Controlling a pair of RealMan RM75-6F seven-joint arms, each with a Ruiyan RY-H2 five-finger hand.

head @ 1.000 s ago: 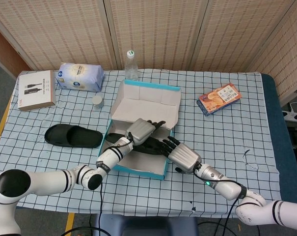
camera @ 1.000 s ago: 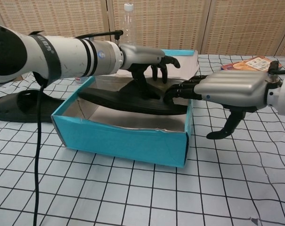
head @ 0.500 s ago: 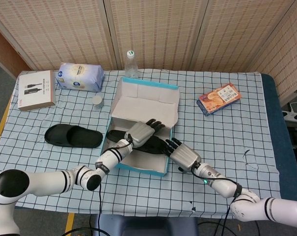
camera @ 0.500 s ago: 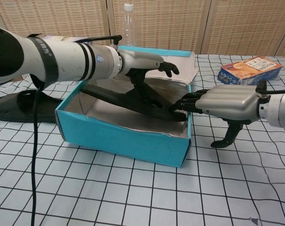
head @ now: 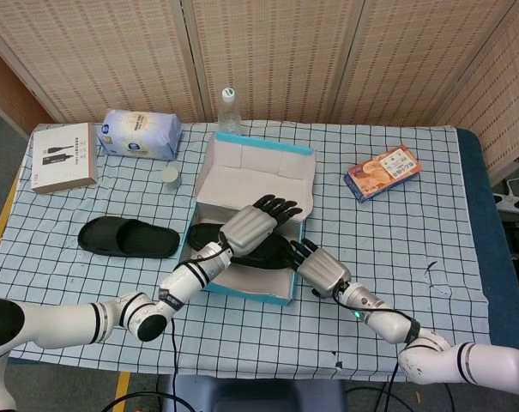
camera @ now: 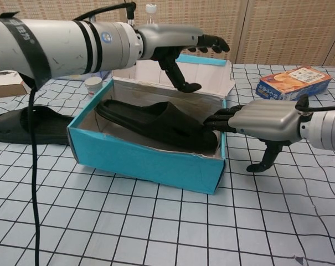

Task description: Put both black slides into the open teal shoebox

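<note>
Near the left edge of the table [head: 396, 249] one black slide [head: 128, 237] lies flat. The left hand [camera: 175, 47] hovers over the teal shoebox [camera: 145, 160] at the table's middle, fingers spread, holding nothing. The other slide [camera: 156, 122] lies inside. The right hand [camera: 258, 122] touches its end with straight, pressed-together fingers.

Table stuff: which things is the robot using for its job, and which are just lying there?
For the job: slide in the box, slide on the table, teal shoebox, left hand, right hand.

Just lying about: water bottle, white packet, snack box, flat box, small cup.
</note>
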